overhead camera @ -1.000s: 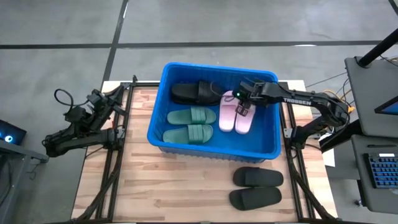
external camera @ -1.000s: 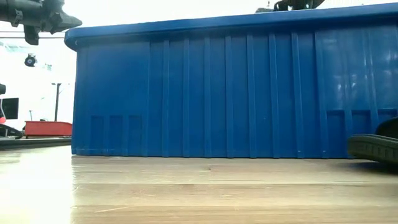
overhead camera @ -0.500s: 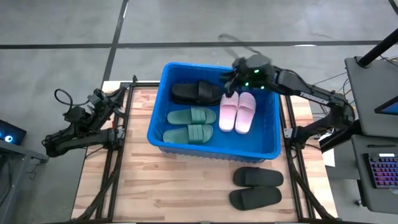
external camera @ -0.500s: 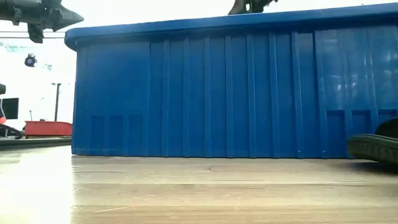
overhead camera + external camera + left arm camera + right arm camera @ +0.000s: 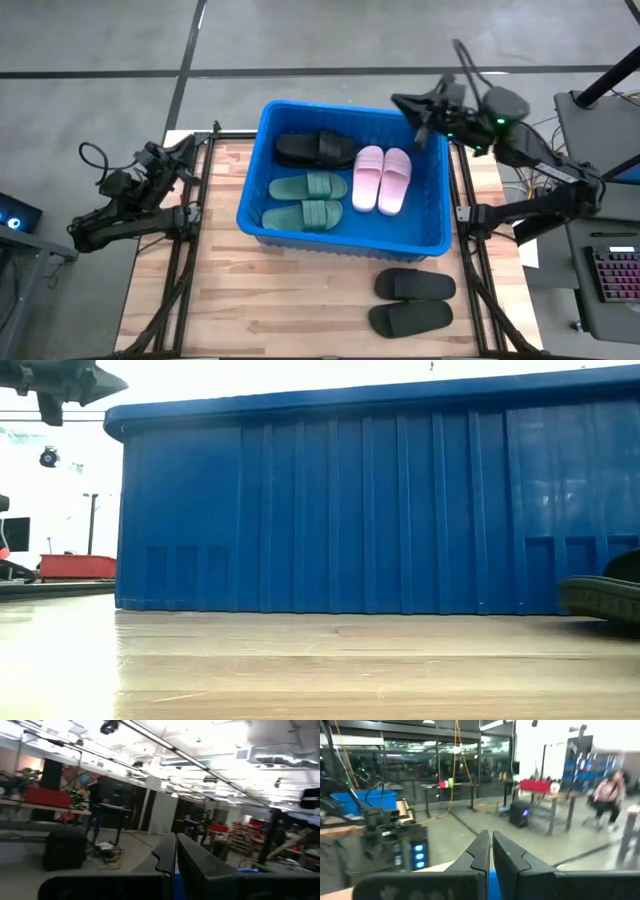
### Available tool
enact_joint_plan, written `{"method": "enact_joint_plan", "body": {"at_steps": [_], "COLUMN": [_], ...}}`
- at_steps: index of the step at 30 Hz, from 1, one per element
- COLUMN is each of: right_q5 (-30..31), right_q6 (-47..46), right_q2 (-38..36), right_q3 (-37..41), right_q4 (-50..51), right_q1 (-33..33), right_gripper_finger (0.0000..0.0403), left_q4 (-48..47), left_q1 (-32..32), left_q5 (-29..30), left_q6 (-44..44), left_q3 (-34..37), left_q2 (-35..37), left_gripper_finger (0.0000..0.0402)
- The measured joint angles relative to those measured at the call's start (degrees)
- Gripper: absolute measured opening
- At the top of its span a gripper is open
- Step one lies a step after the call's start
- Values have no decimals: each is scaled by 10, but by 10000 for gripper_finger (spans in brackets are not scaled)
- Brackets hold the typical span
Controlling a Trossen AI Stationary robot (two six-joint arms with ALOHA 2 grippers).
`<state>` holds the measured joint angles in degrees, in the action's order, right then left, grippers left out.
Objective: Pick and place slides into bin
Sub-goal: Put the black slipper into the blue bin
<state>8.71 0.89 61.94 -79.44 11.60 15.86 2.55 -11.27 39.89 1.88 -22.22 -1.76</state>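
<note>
My right gripper (image 5: pixel 408 103) hangs above the blue bin (image 5: pixel 431 241), over its far-right corner at about one o'clock from the bin's middle, with nothing in it. In my right wrist view the two dark fingers (image 5: pixel 481 851) lie pressed together, so the claw is closed and empty. My left gripper (image 5: pixel 188 149) waits off the table's left edge at nine o'clock, its fingers (image 5: pixel 165 855) likewise closed together on nothing.

Inside the bin lie a black slide (image 5: pixel 315 149) at eleven o'clock, the dark green pair (image 5: pixel 304 200) side by side towards seven, and the pink pair (image 5: pixel 381 179) just right of centre, touching each other. They lie flat on their soles, straps up — which I judge leaves the floor fairly full but tidy.

Two more black slides (image 5: pixel 412 301) sit on the wooden table (image 5: pixel 260 310) at five o'clock, outside the bin and just off its near wall; one shows at the right edge of the low view (only its sole edge (image 5: pixel 600 596)). These I take to be what remains.

As for room: the near-right of the table is open, the bin's thick rim stands between me and those two, and I would need to rise over it and come down well clear of the table's right-hand rail. The open floor inside looks to be along the near wall, below the pink pair.
</note>
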Motion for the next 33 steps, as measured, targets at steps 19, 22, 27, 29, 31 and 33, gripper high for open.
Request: {"method": "enact_joint_plan", "body": {"at_steps": [19, 22, 27, 29, 31, 33], "right_q5": [248, 245, 254, 254, 254, 254], "right_q6": [251, 293, 347, 340, 336, 315], "right_q2": [-74, -74, -69, -62, -53, -49], "right_q3": [3, 3, 2, 2, 3, 3], "right_q4": [-93, -109, -111, -111, -110, -109], "right_q1": [140, 152, 177, 190, 199, 200], "right_gripper_finger": [13, 13, 13, 13, 13, 13], "left_q4": [-5, -6, -6, -4, -6, -4], "left_q1": [0, 0, 0, 0, 0, 0], "left_q5": [88, 88, 112, 125, 128, 129], "left_q6": [-67, -92, -95, -101, -115, -121], "left_q3": [1, 6, 22, 28, 32, 32], "left_q2": [-1, -1, -3, -4, -4, -4], "left_gripper_finger": [2, 2, 2, 2, 2, 2]}}
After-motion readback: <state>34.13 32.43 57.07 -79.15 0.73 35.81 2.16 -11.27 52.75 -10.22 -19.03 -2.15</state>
